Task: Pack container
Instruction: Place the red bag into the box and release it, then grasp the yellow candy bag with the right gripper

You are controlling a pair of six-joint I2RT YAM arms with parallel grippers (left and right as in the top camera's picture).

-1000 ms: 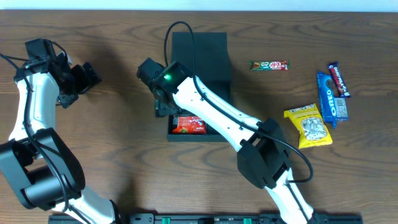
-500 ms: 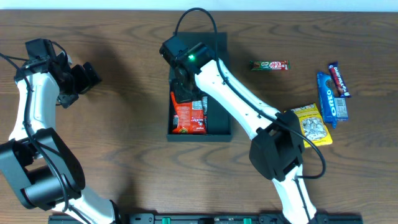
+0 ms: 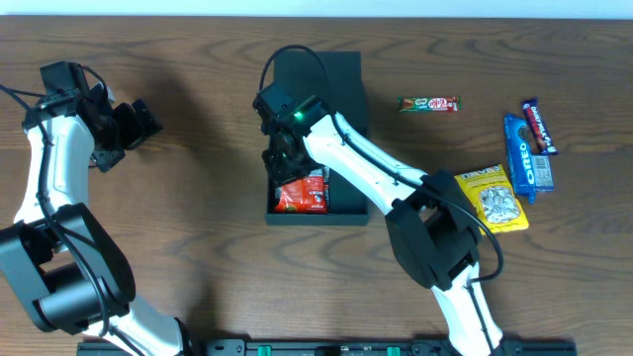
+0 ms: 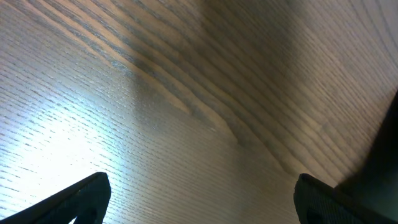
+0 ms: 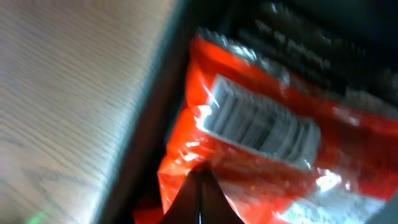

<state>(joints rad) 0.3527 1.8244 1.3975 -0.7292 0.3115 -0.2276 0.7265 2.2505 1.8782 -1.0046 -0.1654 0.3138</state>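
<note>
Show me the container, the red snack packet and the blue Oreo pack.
container [image 3: 316, 219], overhead view, on its front wall.
red snack packet [image 3: 302, 196], overhead view, middle of the wrapper.
blue Oreo pack [image 3: 529, 163], overhead view, middle of the pack.

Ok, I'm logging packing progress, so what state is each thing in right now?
container: lid open, flap laid back.
red packet: lying inside the container.
right gripper: shut, tips at the red packet.
left gripper: open, above the table.
green bar: on the table, unpacked.
yellow packet: on the table, unpacked.
Oreo pack: on the table, unpacked.
dark bar: on the table, beside the Oreo pack.
</note>
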